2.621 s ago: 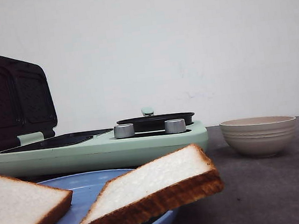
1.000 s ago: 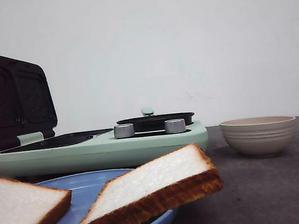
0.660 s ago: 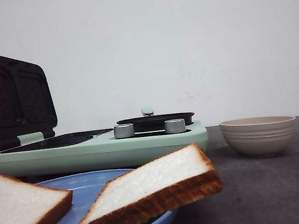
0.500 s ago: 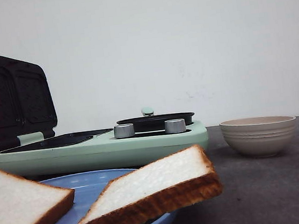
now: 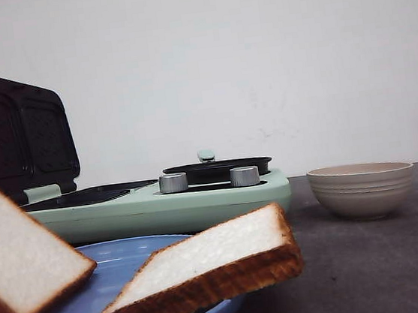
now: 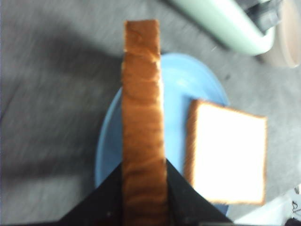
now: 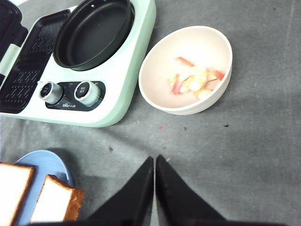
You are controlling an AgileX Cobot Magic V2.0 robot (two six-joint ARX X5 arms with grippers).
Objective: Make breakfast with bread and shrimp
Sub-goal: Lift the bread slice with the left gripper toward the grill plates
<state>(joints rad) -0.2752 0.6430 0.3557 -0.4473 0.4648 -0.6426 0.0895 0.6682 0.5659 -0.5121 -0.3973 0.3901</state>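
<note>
Untoasted square bread slice [image 6: 143, 141] in left claw [image 6: 143, 197], round blue plate [image 6: 176, 82]

The left gripper [image 6: 143, 197] is mostly cut off at the frame edge in its wrist view, and the held bread slice [image 6: 142, 127] covers the gap between its fingers. Front view crops that slice [image 5: 21, 261] and the plate [image 5: 123, 261]. The shrimp [image 7: 195, 80] are too small to count.
</note>
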